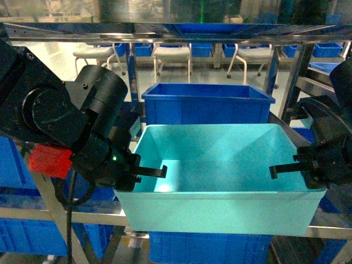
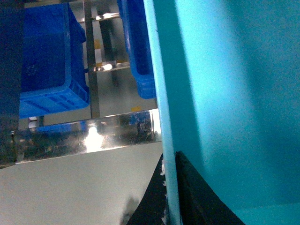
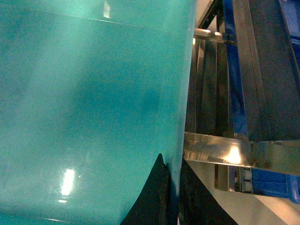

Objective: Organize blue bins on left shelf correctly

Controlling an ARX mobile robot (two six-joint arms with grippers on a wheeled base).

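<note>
One of the blue bins, a pale turquoise tub with nothing in it, sits in the middle of the head view, level with the front rail of the left shelf [image 1: 55,214]. My left gripper [image 1: 144,171] is shut on the tub's left wall, one finger inside and one outside. My right gripper [image 1: 290,168] is shut on the right wall in the same way. In the left wrist view the thin rim of the bin [image 2: 225,93] is pinched in the left gripper [image 2: 171,190]. The right wrist view shows the bin [image 3: 93,93] clamped by the right gripper [image 3: 174,187]. I cannot tell whether the tub rests on the rail.
A dark-blue crate [image 1: 206,104] stands right behind the tub, another [image 1: 209,247] below it, and more at the left [image 1: 14,165]. A steel rail [image 1: 165,32] crosses overhead. Steel posts and rails [image 3: 234,152] run close beside the tub. White chairs [image 1: 171,55] stand far back.
</note>
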